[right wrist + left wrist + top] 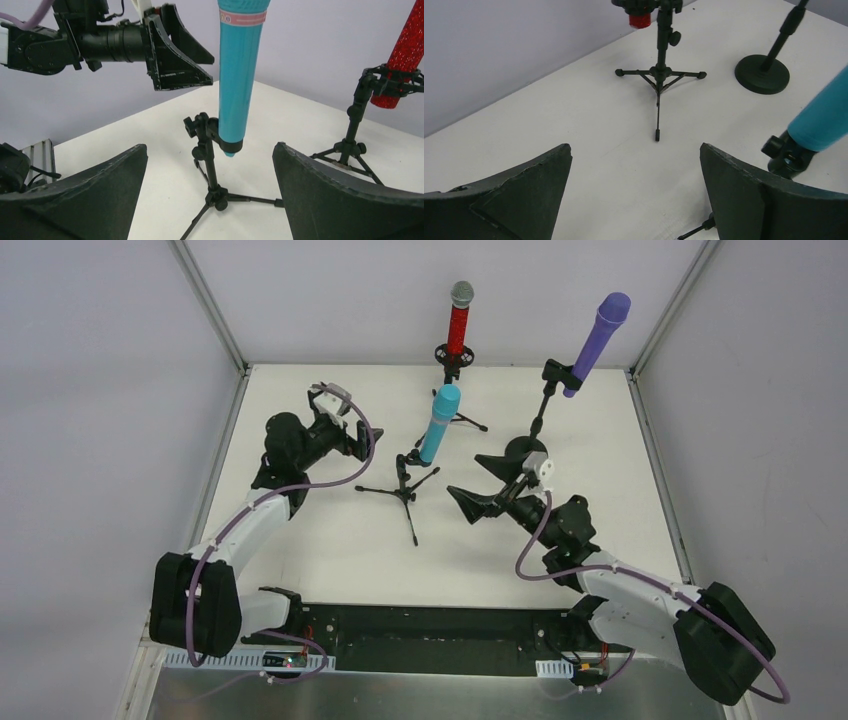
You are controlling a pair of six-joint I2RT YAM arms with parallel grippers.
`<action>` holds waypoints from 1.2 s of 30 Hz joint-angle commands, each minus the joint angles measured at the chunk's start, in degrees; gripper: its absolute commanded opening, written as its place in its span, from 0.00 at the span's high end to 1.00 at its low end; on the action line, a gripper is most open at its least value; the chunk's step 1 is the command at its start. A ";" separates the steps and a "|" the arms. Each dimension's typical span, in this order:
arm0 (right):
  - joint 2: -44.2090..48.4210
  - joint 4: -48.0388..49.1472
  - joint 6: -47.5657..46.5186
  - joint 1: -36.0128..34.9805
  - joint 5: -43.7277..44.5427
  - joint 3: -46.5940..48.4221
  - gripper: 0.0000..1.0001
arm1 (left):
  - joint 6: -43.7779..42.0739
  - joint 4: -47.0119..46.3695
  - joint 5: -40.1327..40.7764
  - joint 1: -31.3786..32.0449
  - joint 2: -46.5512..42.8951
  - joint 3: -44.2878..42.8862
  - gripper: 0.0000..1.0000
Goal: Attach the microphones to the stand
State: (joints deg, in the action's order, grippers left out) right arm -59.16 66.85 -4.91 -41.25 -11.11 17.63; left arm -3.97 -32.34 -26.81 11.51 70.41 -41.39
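Flanking the cyan microphone (pixel 440 423), left fingers (pixel 524 195) spread, right fingers (pixel 325 195) spread, empty

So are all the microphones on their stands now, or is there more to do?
Done: the red microphone, the blue microphone and the purple microphone all sit on stands. In hand: nothing; the left claw and right claw are open and empty. Left: nothing that I can see.
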 commanded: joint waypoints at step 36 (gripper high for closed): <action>3.46 -13.66 4.73 -0.15 -4.46 -2.86 0.01 | -18.66 5.87 -33.11 6.07 2.03 -3.02 0.00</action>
State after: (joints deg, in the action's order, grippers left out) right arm -55.31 51.94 -1.30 -41.25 -14.00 13.26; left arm -20.80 -26.13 -58.02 16.95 71.29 -41.74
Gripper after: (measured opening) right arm 0.993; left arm 0.996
